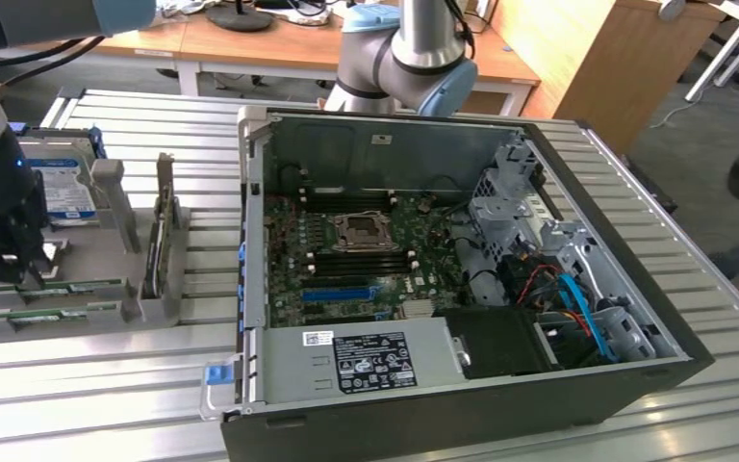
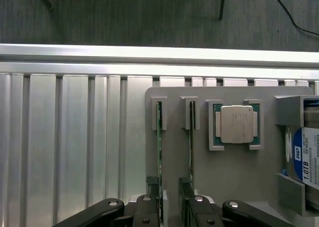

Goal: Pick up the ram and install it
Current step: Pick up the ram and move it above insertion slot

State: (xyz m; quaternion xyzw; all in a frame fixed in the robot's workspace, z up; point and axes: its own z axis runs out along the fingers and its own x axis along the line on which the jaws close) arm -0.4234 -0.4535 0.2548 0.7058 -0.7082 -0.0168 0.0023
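The ram [image 2: 159,142] is taken to be the green memory stick set on edge in the slot farther from the processor, in a grey holder [image 2: 234,177]. It is not lifted and nothing grips it. A second, near-identical stick [image 2: 191,137] is seated in the neighbouring slot, parallel and just beside it. Which of the two is aimed at cannot be fully settled.

The tool [image 2: 169,187] is held over the near ends of both sticks, its fingers spread wide apart with nothing clamped between them. Whether a finger touches either stick cannot be told.

A square silver processor [image 2: 236,124] is kept in its own recess of the same holder, and a hard drive with a blue label [image 2: 305,160] is racked beyond it. The holder is laid on a slatted aluminium desk [image 2: 75,137]. On the same desk, at the exterior view's right of the holder, an open computer case [image 1: 472,423] is placed, with its motherboard [image 1: 344,279] exposed. Dark memory slots [image 1: 357,257] are made out beside the processor socket [image 1: 359,231].

The pick-up step is judged to be in hand, at the approach; nothing of the installing is done. A clean grasp is judged to call for the fingers to be centred on one thin stick only. One finger must be passed into the narrow gap between the two sticks, so that the neighbour is not caught or tilted.
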